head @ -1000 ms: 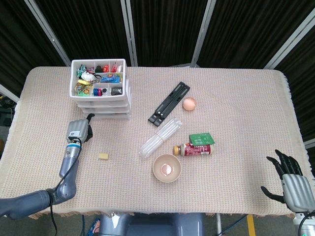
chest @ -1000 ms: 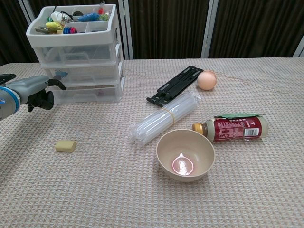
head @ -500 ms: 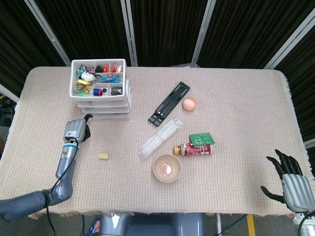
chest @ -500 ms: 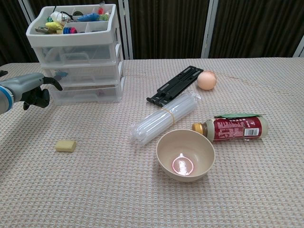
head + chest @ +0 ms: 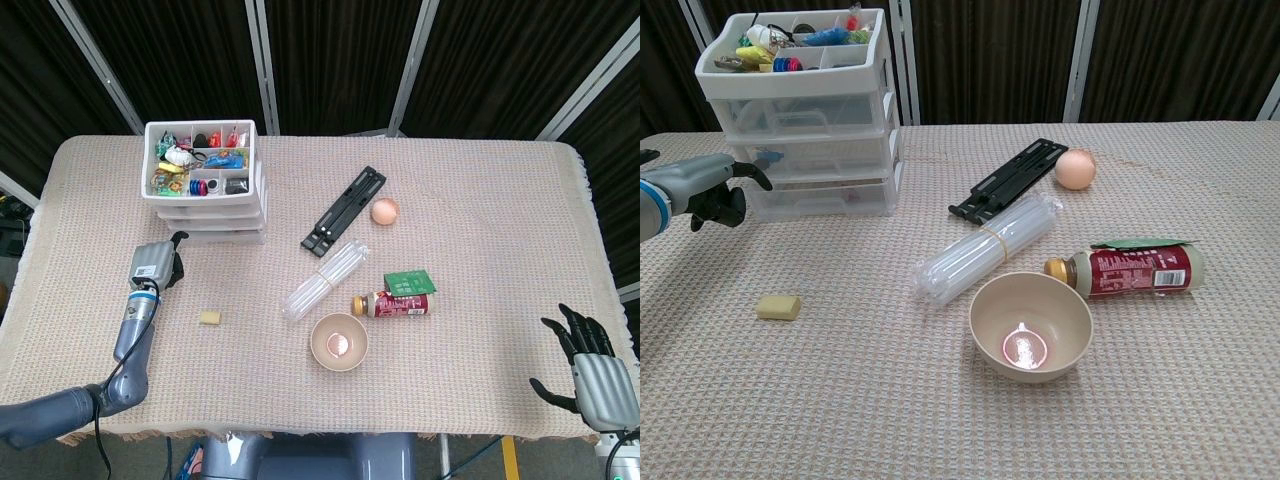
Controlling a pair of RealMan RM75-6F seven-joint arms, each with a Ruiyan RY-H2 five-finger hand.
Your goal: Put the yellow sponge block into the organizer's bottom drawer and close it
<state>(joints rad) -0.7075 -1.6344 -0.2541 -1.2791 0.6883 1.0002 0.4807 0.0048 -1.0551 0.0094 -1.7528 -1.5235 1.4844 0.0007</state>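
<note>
**Sponge block on the tabletop, drawers shut**

The left hand point(image 5: 702, 190) hovers near the organizer point(image 5: 805, 120), fingers curled in, holding nothing. The yellow sponge block point(image 5: 778, 307) lies on the tabletop point(image 5: 840, 400) in front of the organizer, apart from it. The bottom drawer point(image 5: 820, 198) looks closed. The right hand point(image 5: 592, 372) sits at the far right edge, fingers spread, empty.
</note>
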